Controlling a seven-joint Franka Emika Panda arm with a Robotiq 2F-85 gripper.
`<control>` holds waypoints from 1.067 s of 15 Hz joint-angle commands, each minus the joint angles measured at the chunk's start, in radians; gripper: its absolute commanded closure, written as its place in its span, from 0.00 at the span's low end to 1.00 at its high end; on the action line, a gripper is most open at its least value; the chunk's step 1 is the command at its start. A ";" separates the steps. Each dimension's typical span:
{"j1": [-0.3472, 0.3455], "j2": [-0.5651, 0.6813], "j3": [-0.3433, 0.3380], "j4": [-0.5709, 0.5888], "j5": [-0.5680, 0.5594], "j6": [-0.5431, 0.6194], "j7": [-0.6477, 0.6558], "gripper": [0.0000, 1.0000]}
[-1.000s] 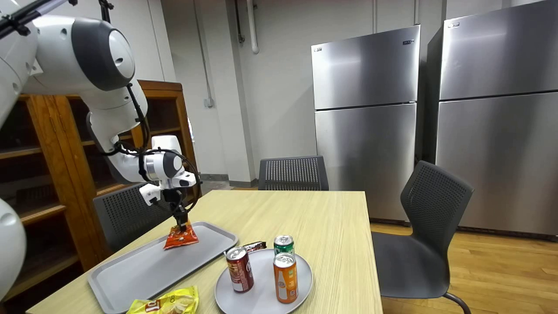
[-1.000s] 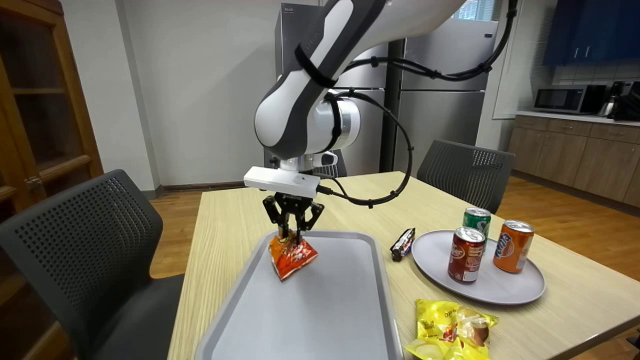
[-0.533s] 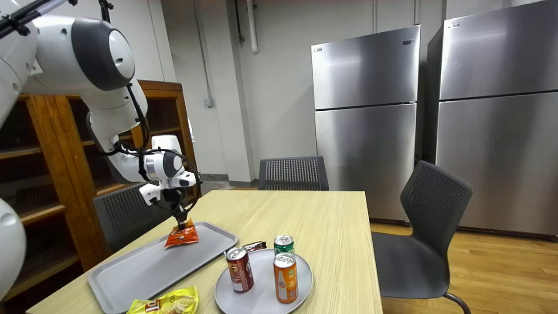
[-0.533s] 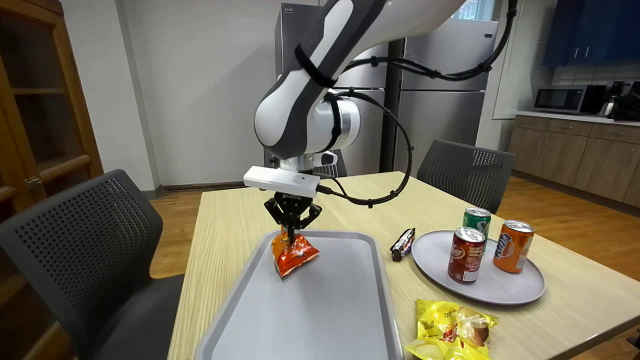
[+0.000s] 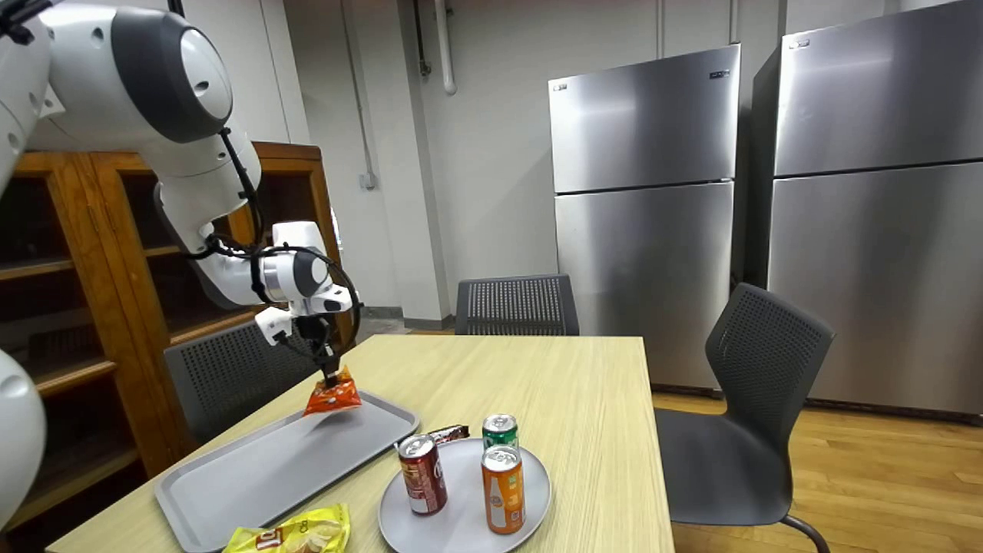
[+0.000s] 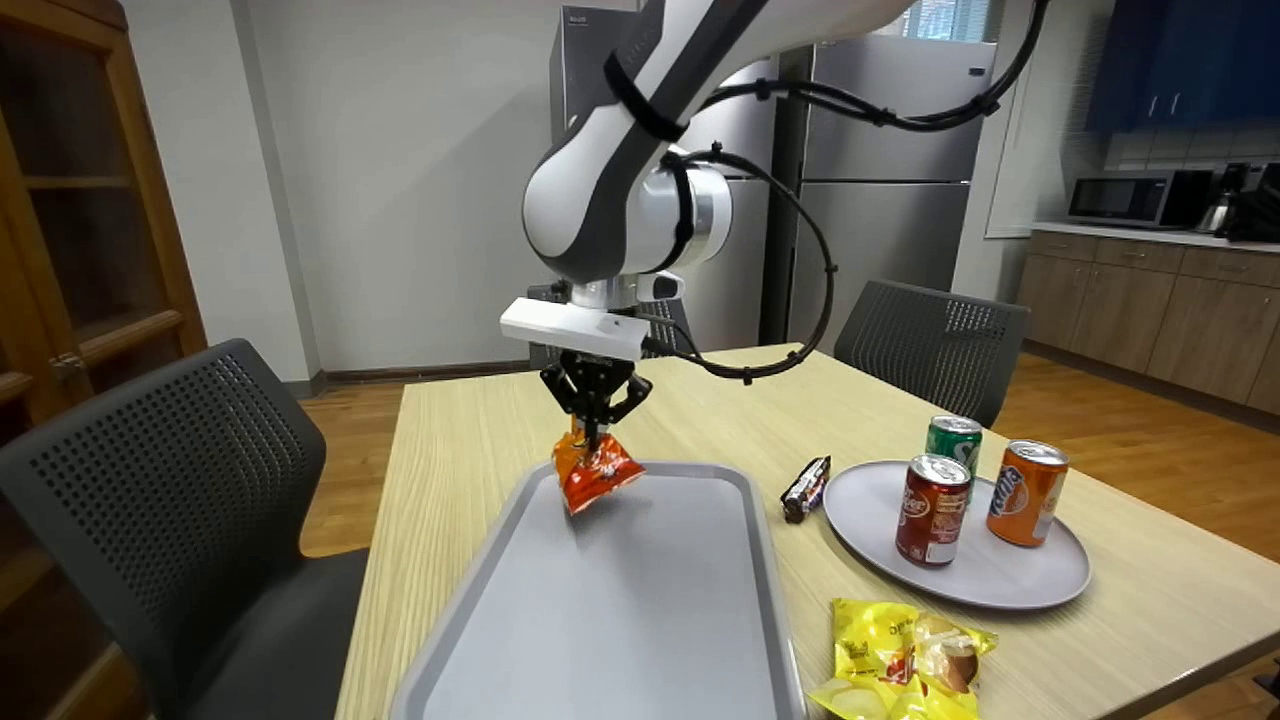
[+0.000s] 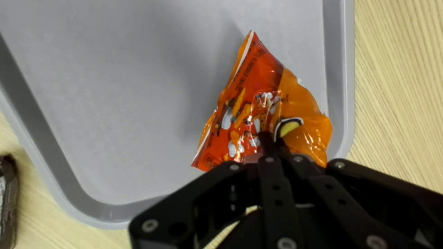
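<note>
Table (image 6: 795, 425) bears tray (image 6: 650, 620), plate (image 6: 985, 580), apparent candy (image 6: 805, 490), yellow bag (image 6: 905, 655).

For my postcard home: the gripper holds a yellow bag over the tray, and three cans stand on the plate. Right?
Not quite: the wrist view shows the gripper holding a red bag. It is over the tray, and three cans stand on the plate.

In an exterior view, snack bag (image 6: 600, 476) in end effector (image 6: 591, 440), above far end of tray (image 6: 650, 620); tray on desk (image 6: 800, 420); wrapped bar (image 6: 806, 490) between tray and plate (image 6: 1060, 570); three cans (image 6: 933, 512) on plate; other bag (image 6: 905, 655) right of tray, before plate.
</note>
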 commanded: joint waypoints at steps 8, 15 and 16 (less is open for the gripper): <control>-0.058 -0.114 -0.078 -0.093 -0.006 0.010 -0.013 1.00; -0.133 -0.126 -0.109 -0.123 0.000 0.034 -0.040 1.00; -0.145 -0.121 -0.111 -0.122 0.003 0.039 -0.046 1.00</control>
